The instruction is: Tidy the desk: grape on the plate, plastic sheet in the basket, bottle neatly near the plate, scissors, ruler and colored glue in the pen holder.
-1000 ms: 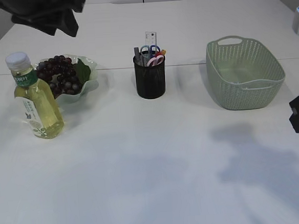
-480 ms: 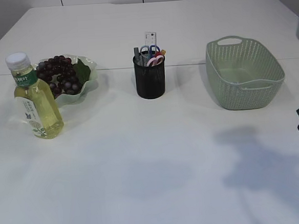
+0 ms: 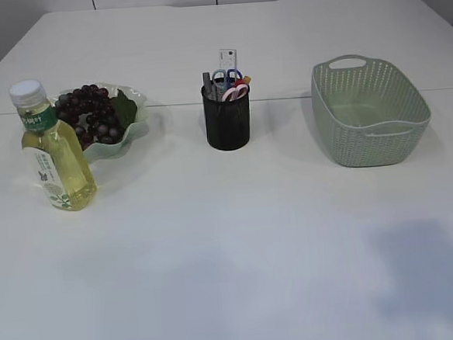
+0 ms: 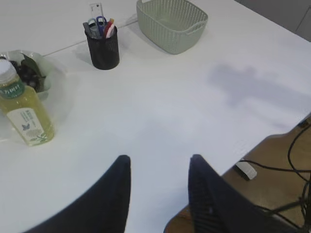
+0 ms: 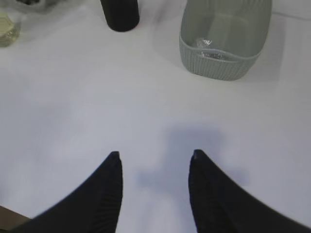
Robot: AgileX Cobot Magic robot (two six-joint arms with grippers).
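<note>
My two arms have pulled back off the desk, my left gripper [image 4: 158,167] and right gripper [image 5: 154,162] open and empty, so I think tidying is finished.

Office-like desk: white table [image 3: 231,240], stocked pen holder [image 3: 228,123], floor cables [image 4: 296,160].

plate [image 3: 134,122]: partly hidden behind the bottle [image 3: 53,155] and under the grapes [image 3: 90,113].
ruler [image 3: 228,60]: only its top shows above the pen holder [image 3: 228,123]; its marks are too small to read.
scissors [image 3: 230,79]: only the handles show.
colored glue [image 3: 241,83]: just a small tip shows.
plastic sheet [image 5: 210,52]: see-through and blurry inside the basket [image 5: 228,68].
bottle label: words too small to read.
left gripper [image 4: 159,165]: cut off by the bottom edge.
right gripper [image 5: 154,158]: cut off by the bottom edge.
</note>
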